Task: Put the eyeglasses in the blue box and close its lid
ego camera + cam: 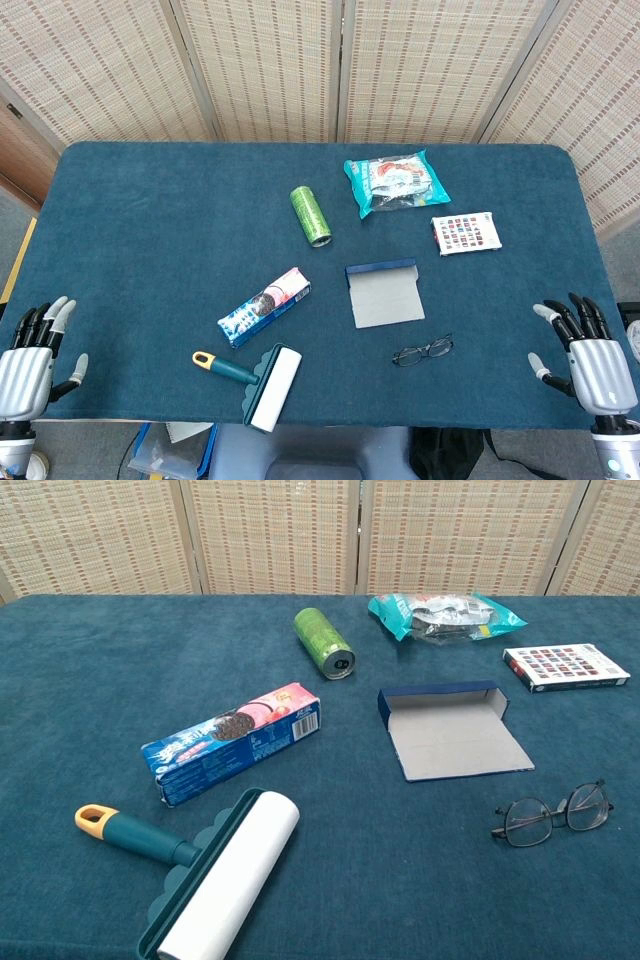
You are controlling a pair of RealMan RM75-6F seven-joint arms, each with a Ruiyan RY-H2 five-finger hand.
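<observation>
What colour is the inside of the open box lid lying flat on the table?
Plain grey inside the lid, with the blue box behind it; clearest in the chest view.

My left hand (28,368) and right hand (590,358) are silver-grey shells with black fingers capped by pale grey tips.

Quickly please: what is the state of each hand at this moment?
Left hand: open, holding nothing, at the near left table edge.
Right hand: open, holding nothing, right of the eyeglasses.
</observation>
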